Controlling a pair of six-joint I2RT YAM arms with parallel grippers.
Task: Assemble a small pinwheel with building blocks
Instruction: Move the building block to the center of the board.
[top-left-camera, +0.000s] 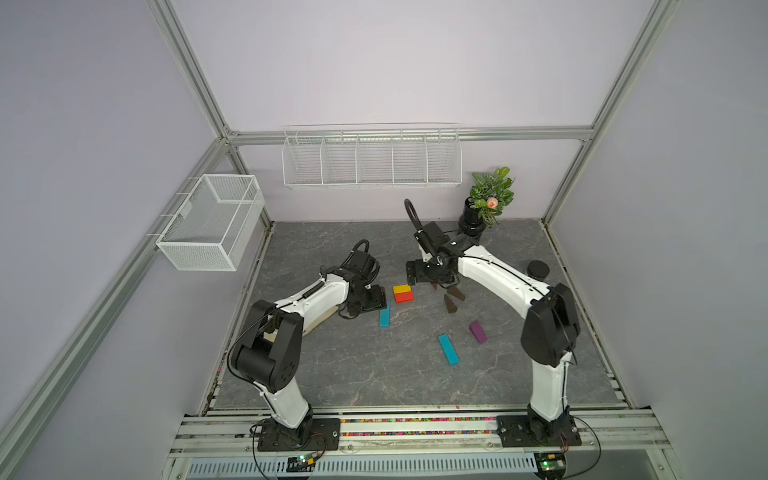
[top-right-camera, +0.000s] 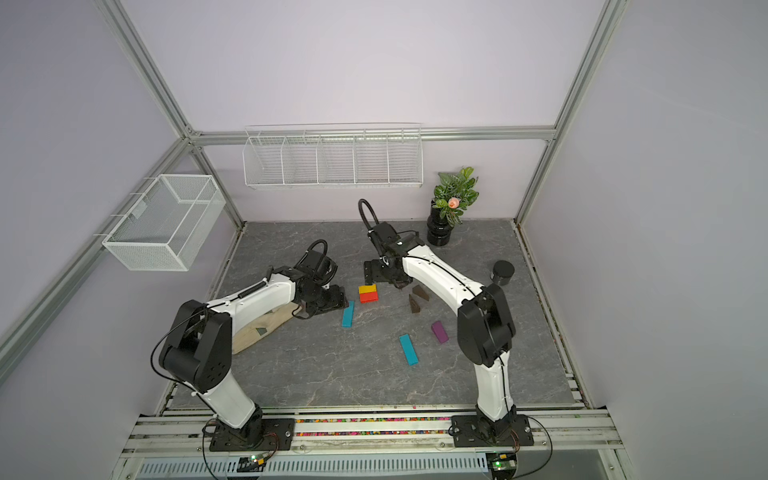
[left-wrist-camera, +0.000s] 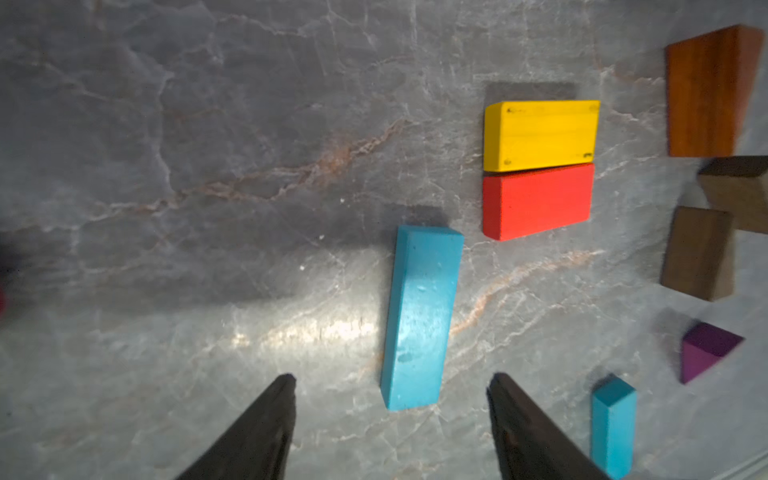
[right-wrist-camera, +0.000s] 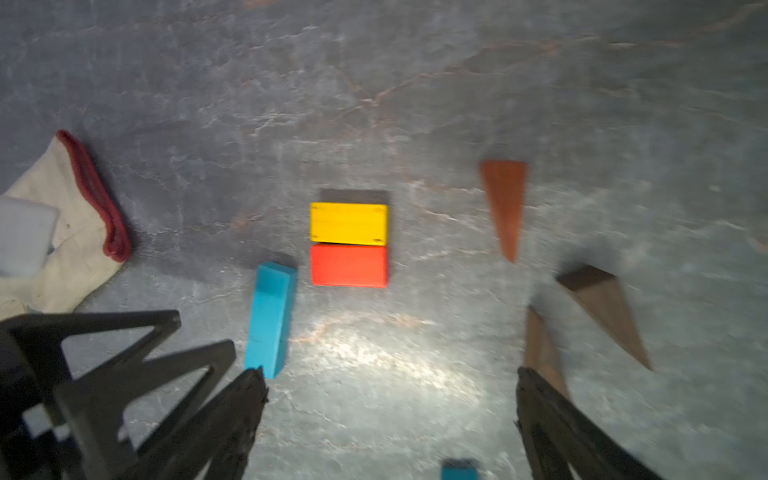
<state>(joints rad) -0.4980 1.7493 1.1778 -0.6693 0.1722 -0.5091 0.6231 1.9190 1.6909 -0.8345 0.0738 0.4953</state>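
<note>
The yellow block (top-left-camera: 402, 288) and red block (top-left-camera: 404, 296) lie edge to edge as a square. One teal bar (top-left-camera: 385, 314) lies just left of them, a second teal bar (top-left-camera: 449, 349) nearer the front. The purple wedge (top-left-camera: 478, 331) lies to the right. Three brown wedges lie loose right of the square: one reddish (right-wrist-camera: 505, 203), two dark (top-left-camera: 456, 293) (top-left-camera: 450, 304). My left gripper (left-wrist-camera: 391, 375) hangs open over the first bar's near end (left-wrist-camera: 419, 316), holding nothing. My right gripper (right-wrist-camera: 390, 374) is open wide and empty beside the wedges.
A beige glove (top-right-camera: 257, 328) lies under my left arm. A black round jar (top-left-camera: 538, 270) stands at the right, a potted plant (top-left-camera: 490, 199) at the back right. White wire baskets (top-left-camera: 372, 160) (top-left-camera: 212, 222) hang on the walls.
</note>
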